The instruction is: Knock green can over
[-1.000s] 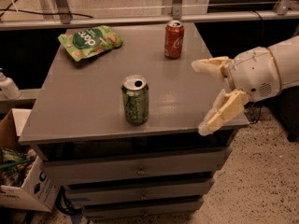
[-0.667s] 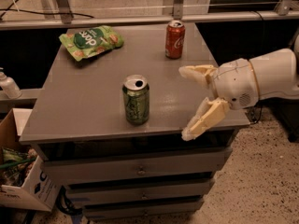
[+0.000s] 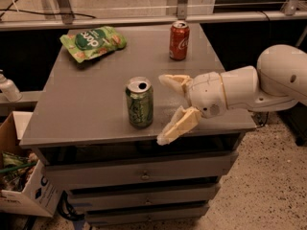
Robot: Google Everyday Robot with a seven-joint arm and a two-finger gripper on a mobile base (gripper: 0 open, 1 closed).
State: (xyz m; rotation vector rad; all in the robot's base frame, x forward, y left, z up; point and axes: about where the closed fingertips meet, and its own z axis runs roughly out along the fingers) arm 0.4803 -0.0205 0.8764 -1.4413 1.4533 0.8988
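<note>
Fingers spread wide, nothing held. Gripper sits at 3 o'clock of the green can, just beside it, tips pointing toward the can with a small gap, no contact visible. Upper finger hangs over the worktop; lower finger tip is at the front edge, roughly 4 o'clock from the can. Arm comes in from 3 o'clock.

Green can upright near the front-centre of the worktop, pull-tab top visible. Red can upright at 1 o'clock from it, well apart, near the back edge. Green snack bag lies flat at 11 o'clock, back-left corner. Drawers below the worktop. Cardboard box on the floor at 8 o'clock.
</note>
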